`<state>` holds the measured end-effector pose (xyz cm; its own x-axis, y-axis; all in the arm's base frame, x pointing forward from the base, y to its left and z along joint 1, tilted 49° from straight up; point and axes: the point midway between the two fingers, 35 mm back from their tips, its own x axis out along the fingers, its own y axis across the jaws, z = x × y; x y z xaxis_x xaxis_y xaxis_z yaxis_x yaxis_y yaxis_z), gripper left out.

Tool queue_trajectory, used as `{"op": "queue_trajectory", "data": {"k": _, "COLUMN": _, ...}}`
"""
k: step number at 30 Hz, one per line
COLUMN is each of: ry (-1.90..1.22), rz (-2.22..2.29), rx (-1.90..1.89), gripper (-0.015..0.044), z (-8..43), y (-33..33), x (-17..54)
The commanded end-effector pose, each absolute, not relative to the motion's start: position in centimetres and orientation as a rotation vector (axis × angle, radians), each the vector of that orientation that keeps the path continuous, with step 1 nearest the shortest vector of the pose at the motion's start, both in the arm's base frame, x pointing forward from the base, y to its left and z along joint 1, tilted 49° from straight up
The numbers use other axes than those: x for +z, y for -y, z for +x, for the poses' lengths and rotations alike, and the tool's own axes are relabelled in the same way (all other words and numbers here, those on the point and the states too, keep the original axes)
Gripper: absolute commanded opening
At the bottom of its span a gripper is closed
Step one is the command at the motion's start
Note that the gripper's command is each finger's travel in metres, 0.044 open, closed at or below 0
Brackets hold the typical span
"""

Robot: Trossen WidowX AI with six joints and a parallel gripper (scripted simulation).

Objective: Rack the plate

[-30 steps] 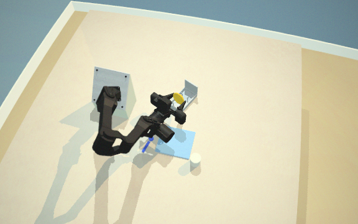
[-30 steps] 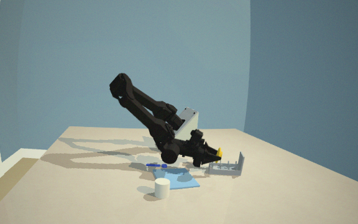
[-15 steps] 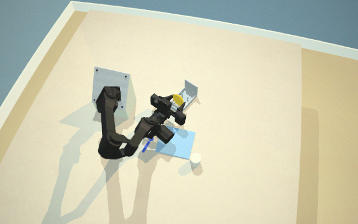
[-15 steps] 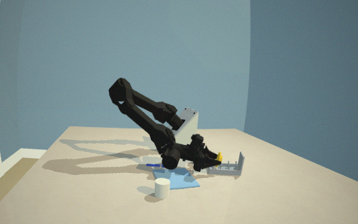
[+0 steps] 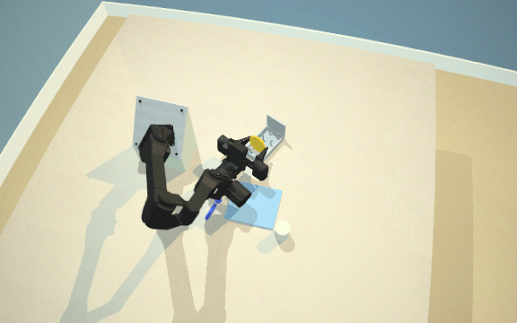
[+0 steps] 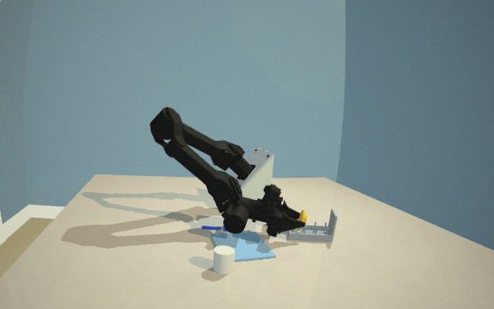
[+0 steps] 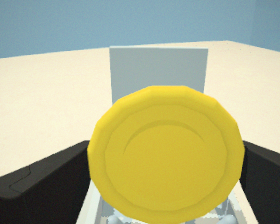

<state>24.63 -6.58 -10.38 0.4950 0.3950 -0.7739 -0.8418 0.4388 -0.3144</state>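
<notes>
The yellow plate (image 5: 257, 144) (image 6: 302, 220) (image 7: 166, 160) is held nearly upright by its two side edges. My gripper (image 5: 257, 145) (image 6: 302, 218) (image 7: 164, 151) is shut on it, one finger at each side. The grey dish rack (image 5: 276, 126) (image 6: 311, 238) (image 7: 158, 70) stands on the table, with its tall end panel on the far side from the gripper. The plate is over the rack's near part, its lower edge low among or just above the rails. Whether it is down in a slot is hidden by the finger and the plate.
A light blue mat (image 5: 258, 211) (image 6: 251, 251) lies beside the rack, under the arm's wrist. A white cylinder (image 5: 282, 229) (image 6: 224, 260) stands near the mat's corner. A blue utensil (image 5: 211, 211) (image 6: 211, 227) lies on the mat's other side. The arm's grey mounting block (image 5: 151, 112) (image 6: 261, 176) is behind.
</notes>
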Motion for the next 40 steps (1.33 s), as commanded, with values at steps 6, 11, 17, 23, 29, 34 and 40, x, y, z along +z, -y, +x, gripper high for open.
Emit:
{"op": "queue_trajectory", "data": {"k": 6, "ry": -0.676, "rz": -0.767, "rx": 0.845, "gripper": 0.0394, "z": 24.6, "y": 6.6, "x": -10.4}}
{"op": "queue_trajectory", "data": {"k": 11, "ry": -0.676, "rz": -0.767, "rx": 0.845, "gripper": 0.0400, "z": 24.6, "y": 6.6, "x": -10.4}}
{"op": "queue_trajectory", "data": {"k": 17, "ry": -0.683, "rz": -0.767, "rx": 0.850, "gripper": 0.0400, "z": 25.3, "y": 5.5, "x": -9.2}}
{"op": "queue_trajectory", "data": {"k": 23, "ry": -0.687, "rz": -0.759, "rx": 0.857, "gripper": 0.0400, "z": 26.8, "y": 0.2, "x": -4.4}}
{"op": "queue_trajectory", "data": {"k": 29, "ry": -0.677, "rz": -0.749, "rx": 0.856, "gripper": 0.0400, "z": 27.8, "y": -1.8, "x": -2.3}}
{"op": "queue_trajectory", "data": {"k": 34, "ry": -0.722, "rz": -0.717, "rx": 0.847, "gripper": 0.0400, "z": 27.8, "y": -1.9, "x": -2.5}}
{"op": "queue_trajectory", "data": {"k": 40, "ry": -0.903, "rz": -0.601, "rx": 0.800, "gripper": 0.0400, "z": 27.5, "y": -2.1, "x": -3.0}}
